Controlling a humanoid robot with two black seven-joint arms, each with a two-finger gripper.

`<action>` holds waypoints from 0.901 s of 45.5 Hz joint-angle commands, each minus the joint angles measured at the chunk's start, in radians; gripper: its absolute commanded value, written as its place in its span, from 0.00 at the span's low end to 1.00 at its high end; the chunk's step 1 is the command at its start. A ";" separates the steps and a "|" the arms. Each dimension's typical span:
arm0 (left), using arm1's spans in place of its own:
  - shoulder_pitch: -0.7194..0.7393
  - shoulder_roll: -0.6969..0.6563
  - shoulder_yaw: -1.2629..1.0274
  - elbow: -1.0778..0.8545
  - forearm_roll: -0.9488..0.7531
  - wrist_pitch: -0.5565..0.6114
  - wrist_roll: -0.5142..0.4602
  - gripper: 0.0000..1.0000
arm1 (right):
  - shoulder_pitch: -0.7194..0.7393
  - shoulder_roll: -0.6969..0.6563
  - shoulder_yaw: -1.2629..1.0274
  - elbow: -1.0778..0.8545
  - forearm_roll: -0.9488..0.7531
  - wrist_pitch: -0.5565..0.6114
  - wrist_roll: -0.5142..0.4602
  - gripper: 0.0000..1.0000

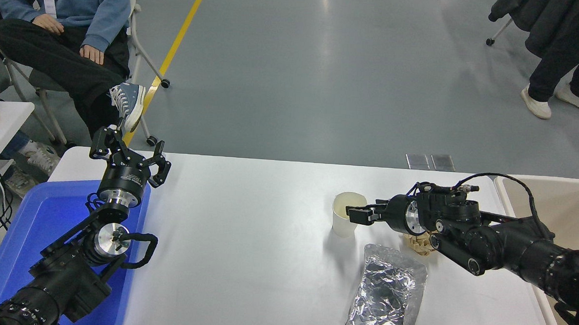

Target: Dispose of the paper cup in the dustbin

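Two arms: the right gripper [357, 215] works at the cup's right side; the left gripper [129, 156] is parked far off to its left, over the blue tray [33, 219], fingers spread and holding nothing.
Claw state: the right gripper's fingers overlap the cup's rim and near wall; whether they are pinching it or merely set against it cannot be told from this angle.
Paper cup [344, 216]: upright on the white table [247, 239], directly at the claw's tips, mouth open upward, not lifted.
Dustbin [512, 201]: behind the claw, back along its own arm, at the table's right edge.
Why so held: a slanting approach suits an upright tapered cup; probably one finger goes inside the rim and one outside.
Brown paper wad [420, 244]: just behind the claw, under the wrist, mostly hidden.
Foil pouch [386, 293]: nearer the camera than the claw, lying flat, apart from the cup.
Writing: none readable on cup, bin or pouch.
Person [65, 30]: seated well beyond the table's far left corner.
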 commanded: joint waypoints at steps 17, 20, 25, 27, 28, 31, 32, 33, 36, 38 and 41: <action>0.000 0.000 0.000 0.000 0.000 0.000 0.000 1.00 | -0.011 0.006 -0.001 -0.009 -0.002 0.007 -0.001 0.04; 0.000 0.000 0.000 0.000 0.000 0.001 0.000 1.00 | -0.009 0.006 -0.001 -0.004 0.003 0.011 -0.001 0.00; 0.000 0.000 0.000 0.000 0.000 0.000 0.000 1.00 | -0.006 0.007 0.002 0.002 0.012 0.012 -0.001 0.00; 0.000 0.000 0.000 0.000 0.000 0.000 0.000 1.00 | -0.005 0.007 0.004 0.005 0.013 0.014 0.001 0.00; 0.000 0.000 0.000 0.002 0.000 0.000 0.000 1.00 | -0.003 0.006 0.008 0.005 0.013 0.014 0.001 0.00; 0.000 0.000 0.000 0.000 0.000 0.000 0.000 1.00 | -0.002 0.006 0.019 0.013 0.021 0.017 0.001 0.00; 0.000 0.000 0.000 0.000 0.000 0.000 0.000 1.00 | 0.000 0.006 0.020 0.019 0.027 0.017 0.001 0.00; 0.000 0.000 0.000 0.002 0.000 0.000 0.000 1.00 | 0.000 0.004 0.020 0.028 0.033 0.018 0.001 0.00; 0.000 0.000 0.000 0.000 0.000 0.000 0.000 1.00 | 0.003 -0.004 0.022 0.065 0.067 0.021 0.001 0.00; 0.000 0.000 0.000 0.000 0.000 0.000 0.000 1.00 | 0.010 -0.011 0.022 0.085 0.090 0.021 0.001 0.00; 0.000 0.000 0.000 0.000 0.000 0.000 0.000 1.00 | 0.021 -0.020 0.023 0.106 0.122 0.026 -0.001 0.00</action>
